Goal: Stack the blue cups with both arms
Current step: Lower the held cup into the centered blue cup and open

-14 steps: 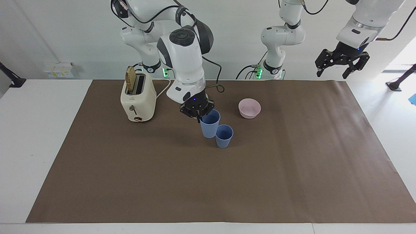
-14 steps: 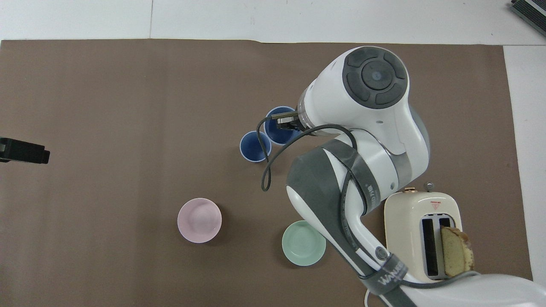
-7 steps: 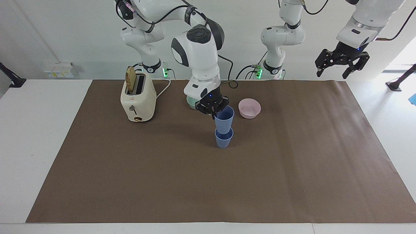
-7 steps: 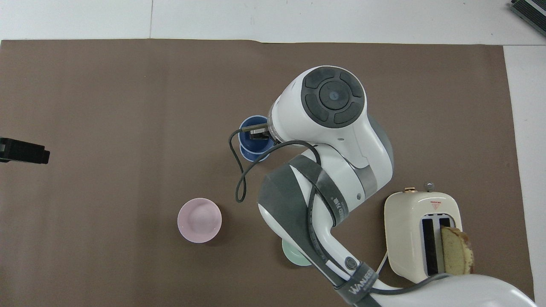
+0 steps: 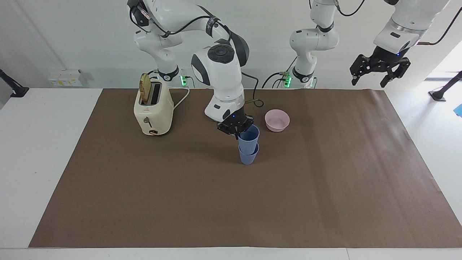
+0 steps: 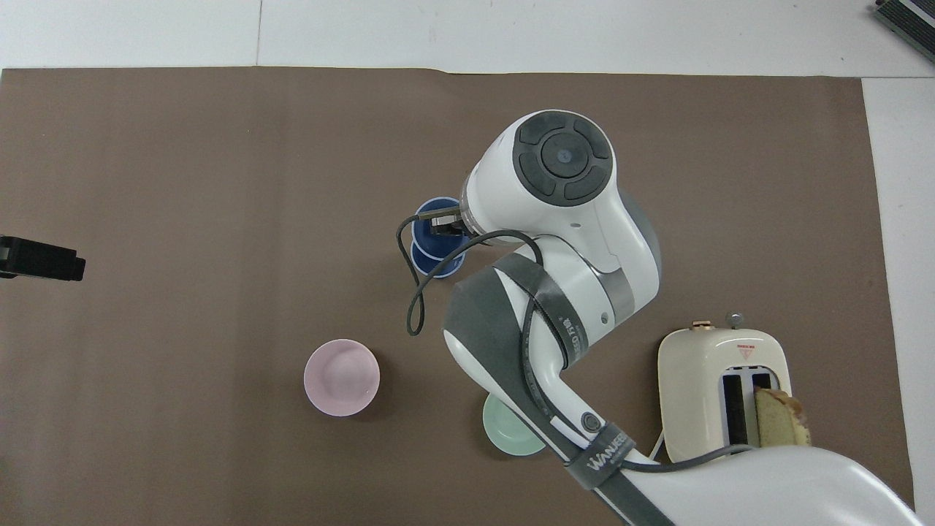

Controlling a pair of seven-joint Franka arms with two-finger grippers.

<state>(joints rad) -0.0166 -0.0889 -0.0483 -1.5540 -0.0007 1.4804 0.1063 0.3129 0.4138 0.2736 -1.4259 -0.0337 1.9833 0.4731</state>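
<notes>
One blue cup [image 5: 248, 156] stands on the brown mat [image 5: 144, 187] near the table's middle. A second blue cup [image 5: 249, 136] sits upright partly inside it, its upper half still showing. My right gripper [image 5: 236, 130] is shut on this upper cup's rim, on the side toward the right arm's end. From overhead the upper cup [image 6: 437, 226] covers most of the lower cup [image 6: 440, 267], and the right gripper [image 6: 444, 223] reaches into its mouth. My left gripper [image 5: 370, 81] waits open and high over the left arm's end of the table; only its tip [image 6: 44, 258] shows overhead.
A pink bowl [image 5: 277, 120] sits beside the cups, nearer to the robots. A green bowl [image 6: 511, 435] lies partly under the right arm. A cream toaster [image 5: 153, 108] holding a bread slice stands toward the right arm's end.
The right gripper carried its blue cup sideways from beside the standing cup to above it, then lowered it partway inside. The left arm has not moved.
</notes>
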